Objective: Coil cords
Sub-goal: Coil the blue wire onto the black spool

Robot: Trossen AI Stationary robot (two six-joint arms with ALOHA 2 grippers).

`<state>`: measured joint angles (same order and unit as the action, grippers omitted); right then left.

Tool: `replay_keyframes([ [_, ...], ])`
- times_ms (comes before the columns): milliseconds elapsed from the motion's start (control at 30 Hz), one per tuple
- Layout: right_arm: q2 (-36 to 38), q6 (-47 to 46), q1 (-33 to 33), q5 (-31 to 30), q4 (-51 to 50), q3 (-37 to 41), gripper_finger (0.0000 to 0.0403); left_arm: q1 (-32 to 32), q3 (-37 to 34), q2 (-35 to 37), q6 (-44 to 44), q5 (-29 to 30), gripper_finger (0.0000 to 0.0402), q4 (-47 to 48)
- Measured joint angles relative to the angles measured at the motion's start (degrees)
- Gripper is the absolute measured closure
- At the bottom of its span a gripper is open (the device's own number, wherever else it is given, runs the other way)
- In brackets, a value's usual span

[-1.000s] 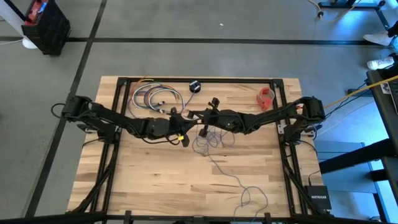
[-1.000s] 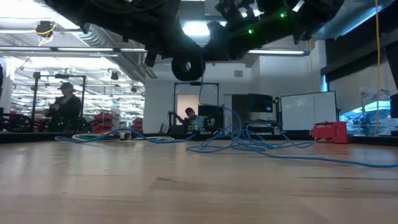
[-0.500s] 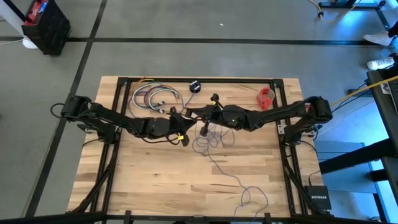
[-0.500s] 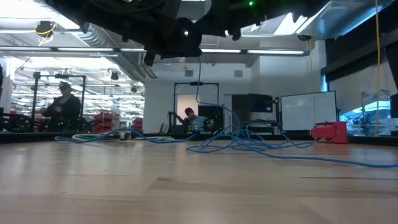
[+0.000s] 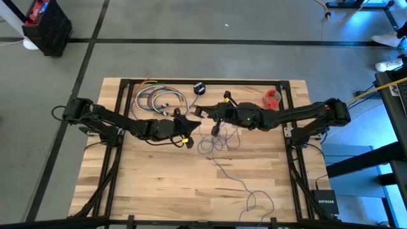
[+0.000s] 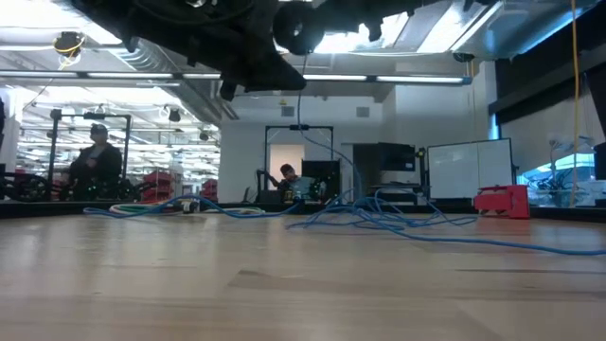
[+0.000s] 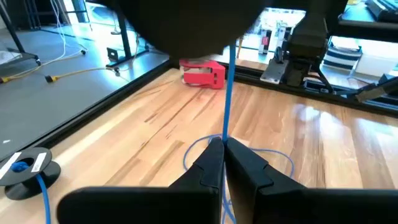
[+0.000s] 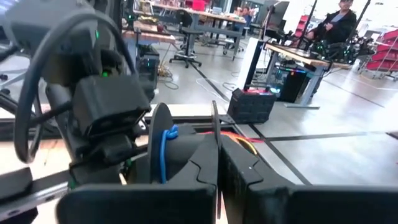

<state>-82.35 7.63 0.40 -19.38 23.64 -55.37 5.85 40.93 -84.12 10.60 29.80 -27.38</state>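
My left fingers are pressed together on the thin cord, which rises straight up from between them in my left wrist view. In the high view that gripper sits just left of the frame's middle, above the wooden surface.

My right fingers are together too, clamped on the rim of a black spool that has blue cord wound on it; the left arm fills the frame's left side right behind it. From above, my right gripper is just right of the left one, near the upper middle of the surface.

In the low view the cord hangs from the arms at the top of the frame, then curves off to the right on its way down to a loose tangle on the surface at centre. From above, the rest of it trails toward the lower right of the surface and ends in loops near the bottom edge.

A second small spool lies at the upper edge of the surface, with a bundle of coloured cables to its left and a red object to its right. A person stands at the far left of the low view.
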Motion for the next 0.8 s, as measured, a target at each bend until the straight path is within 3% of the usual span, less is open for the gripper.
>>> replay_keyframes([
  [533, 4.29, 0.29, 0.0, 2.14, -3.28, -0.09, 0.0398, 0.0, -0.1, -0.11, -2.05, 0.62, 0.04, 0.69],
  [800, 4.67, 0.37, 2.14, 2.38, -14.86, -0.23, 0.0398, -1.06, -0.18, 4.37, 1.23, 3.7, 0.04, 14.03],
])
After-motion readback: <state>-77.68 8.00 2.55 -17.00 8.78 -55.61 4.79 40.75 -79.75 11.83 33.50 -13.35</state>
